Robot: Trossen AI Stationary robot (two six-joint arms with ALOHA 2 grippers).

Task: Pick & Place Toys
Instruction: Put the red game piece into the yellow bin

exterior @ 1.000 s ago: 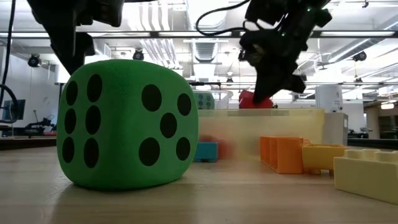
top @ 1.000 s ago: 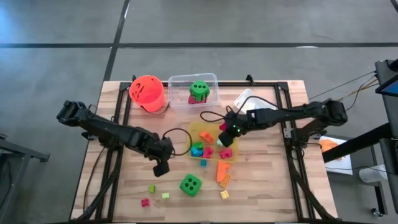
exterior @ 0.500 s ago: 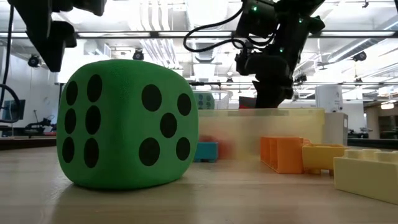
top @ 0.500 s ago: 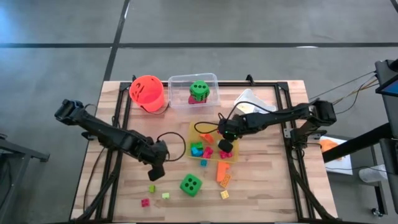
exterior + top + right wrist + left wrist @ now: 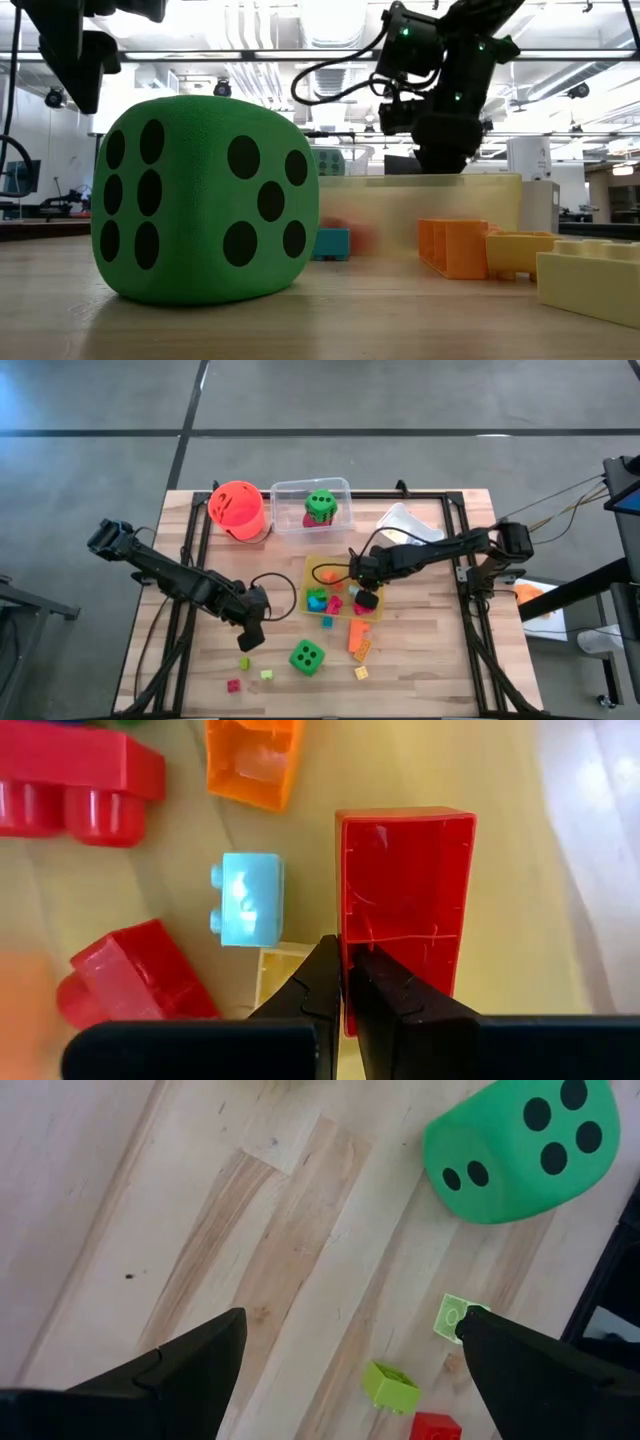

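Note:
My right gripper (image 5: 363,597) reaches down into the yellow tray (image 5: 318,564) and is shut on a red hollow block (image 5: 405,910). Other blocks lie around it in the tray: a light blue one (image 5: 247,900), an orange one (image 5: 252,760) and red ones (image 5: 135,982). In the low view the tray wall (image 5: 440,215) hides the block. My left gripper (image 5: 250,639) hangs open over bare wood at the near left. Beyond it are the green dotted die (image 5: 520,1145), resting on the table, and small green blocks (image 5: 390,1385). My right gripper pinches one side wall (image 5: 343,935) of the red block, with one finger inside the hollow and one outside. The fingers come from above, pointing steeply down. The block's open side faces up. I cannot tell whether it rests on the tray floor.
An orange bucket (image 5: 237,508), a clear tray (image 5: 340,488) holding a green die, and a white tray (image 5: 405,520) stand along the far edge. Loose blocks lie near the front: orange (image 5: 357,632), yellow (image 5: 361,672), small green (image 5: 266,674) and red (image 5: 233,685).
My right gripper has sunk into the yellow tray with the red block and rolled about its own axis. The block, seen above the tray wall a second ago in the low view, is now behind it. My left gripper has shifted slightly toward the table's near left.

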